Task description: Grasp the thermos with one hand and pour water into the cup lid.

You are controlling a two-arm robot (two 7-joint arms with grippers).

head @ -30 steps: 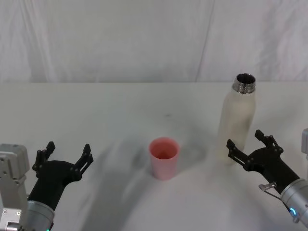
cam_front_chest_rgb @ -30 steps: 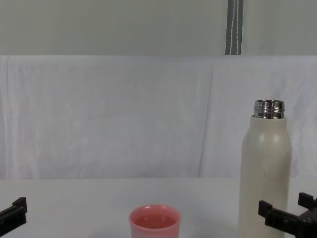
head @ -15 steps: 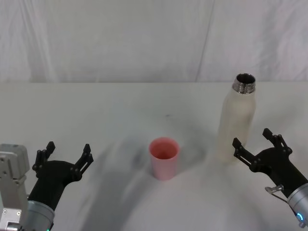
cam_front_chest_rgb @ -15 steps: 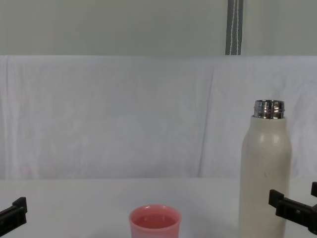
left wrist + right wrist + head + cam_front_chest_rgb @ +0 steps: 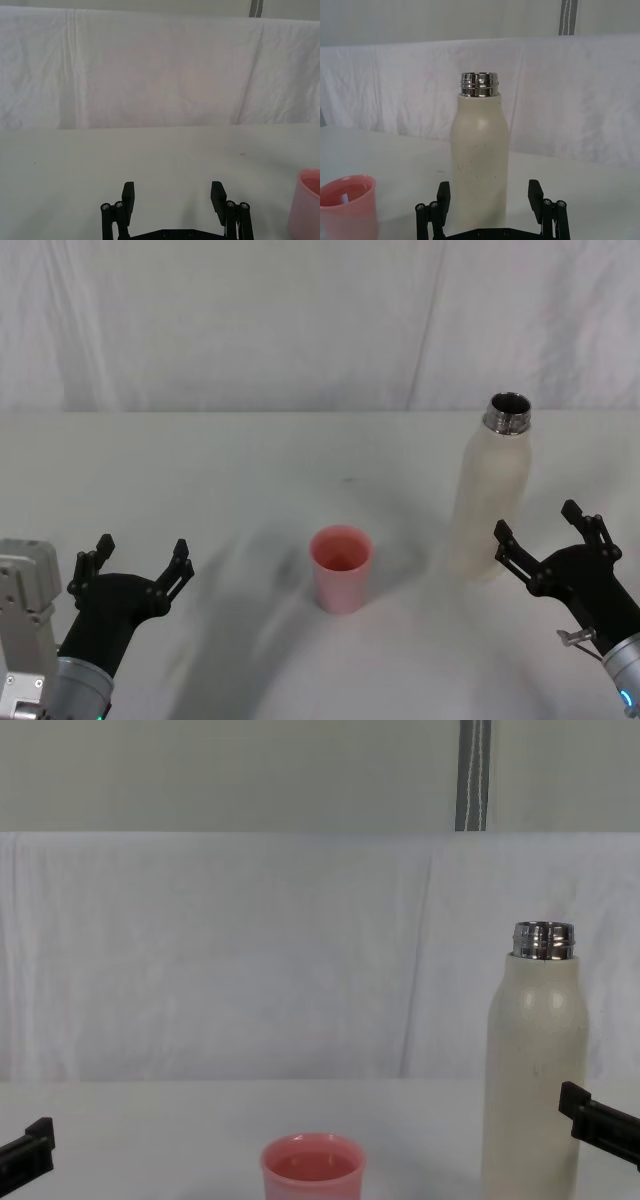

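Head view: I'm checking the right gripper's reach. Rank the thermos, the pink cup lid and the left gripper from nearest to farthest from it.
From the right gripper:
1. Thermos, just ahead of it, on the right.
2. Cup lid, at the table's centre.
3. Left gripper, far left.

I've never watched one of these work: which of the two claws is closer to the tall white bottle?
The right gripper, open beside the thermos. The left gripper sits far across the table, beyond the pink cup lid.
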